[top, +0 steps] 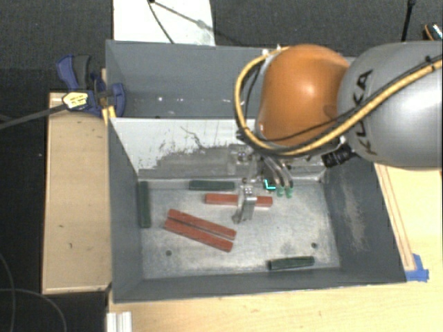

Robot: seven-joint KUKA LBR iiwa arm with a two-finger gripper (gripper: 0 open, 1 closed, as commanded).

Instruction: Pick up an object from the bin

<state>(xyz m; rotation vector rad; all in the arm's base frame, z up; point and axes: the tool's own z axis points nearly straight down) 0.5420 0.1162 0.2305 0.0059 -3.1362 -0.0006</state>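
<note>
text: "KUKA" on arm (365,109) | gripper (243,209) low at mid-bin (126,213), over right half of short red bar (220,199) | grip state: can't tell, contact unclear | red bar flat, between dark green bar (211,184) and two long red bars (201,230)

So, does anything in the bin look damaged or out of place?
Nothing is spilled or broken. The bin's back wall, right wall and floor show scuffs, and the two long red bars lie diagonal to the walls.
</note>
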